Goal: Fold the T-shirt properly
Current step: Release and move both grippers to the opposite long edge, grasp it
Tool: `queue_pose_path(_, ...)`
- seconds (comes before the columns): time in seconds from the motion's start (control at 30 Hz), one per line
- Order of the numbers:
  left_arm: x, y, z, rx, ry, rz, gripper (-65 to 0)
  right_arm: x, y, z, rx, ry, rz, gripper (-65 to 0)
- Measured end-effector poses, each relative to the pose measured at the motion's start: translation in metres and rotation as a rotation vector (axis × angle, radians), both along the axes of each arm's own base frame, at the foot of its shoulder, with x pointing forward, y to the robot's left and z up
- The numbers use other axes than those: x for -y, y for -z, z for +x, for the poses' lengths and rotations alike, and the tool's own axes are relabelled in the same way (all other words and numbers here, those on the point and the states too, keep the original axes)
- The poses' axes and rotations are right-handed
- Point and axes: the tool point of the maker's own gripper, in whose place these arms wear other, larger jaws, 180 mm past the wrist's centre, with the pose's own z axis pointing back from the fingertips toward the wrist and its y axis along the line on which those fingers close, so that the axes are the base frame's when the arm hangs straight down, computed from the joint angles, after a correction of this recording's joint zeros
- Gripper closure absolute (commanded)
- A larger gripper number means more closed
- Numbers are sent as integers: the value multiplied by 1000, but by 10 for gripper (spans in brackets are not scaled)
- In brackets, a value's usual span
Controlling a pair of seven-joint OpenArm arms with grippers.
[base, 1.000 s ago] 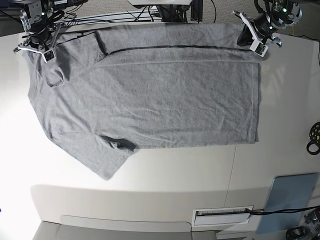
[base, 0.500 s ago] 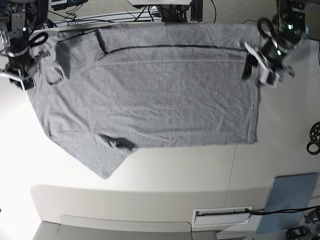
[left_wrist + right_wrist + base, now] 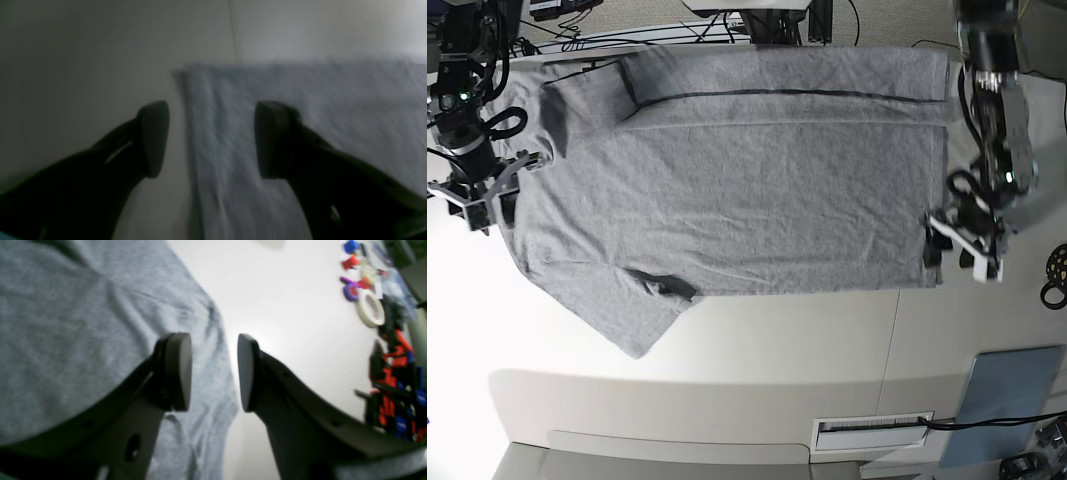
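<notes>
The heather-grey T-shirt [image 3: 747,190] lies spread flat on the white table [image 3: 777,350], plain side up, with a sleeve [image 3: 627,320] pointing to the near left. My left gripper [image 3: 959,252] is open over the shirt's right hem near its front corner. In the left wrist view the gripper [image 3: 211,140] straddles the hem edge [image 3: 191,133], with one finger over the table and one over the cloth. My right gripper [image 3: 487,205] is open at the shirt's left edge. In the right wrist view it [image 3: 213,373] hovers over the cloth edge [image 3: 220,350] and holds nothing.
A black tape roll [image 3: 1057,275] lies at the table's right edge. A blue-grey sheet [image 3: 1012,385] and a white slot [image 3: 872,432] are at the near right. Cables [image 3: 707,35] run behind the shirt. Small red and blue parts [image 3: 397,373] and a white tape roll [image 3: 368,308] lie to the left.
Both grippers left the shirt's far corners and moved toward the front: the left down the right hem to its near corner, the right down the left edge. The shirt stayed flat.
</notes>
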Motion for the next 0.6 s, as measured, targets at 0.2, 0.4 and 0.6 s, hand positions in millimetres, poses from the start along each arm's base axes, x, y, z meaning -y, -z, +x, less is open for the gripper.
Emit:
queue_pose_path(0.2, -7, 28, 34, -151, -21, -14, -406, -16, 9, 1, -25, -40, 16, -228)
queue_pose_path(0.4, -21, 48, 47, -258, -69, -1, -406, -15, 12, -1, -44, -33, 22, -228)
queue_pose_path(0.6, -15, 51, 46, -356, -9, 1, -406, -16, 13, -1, -45, -34, 23, -228)
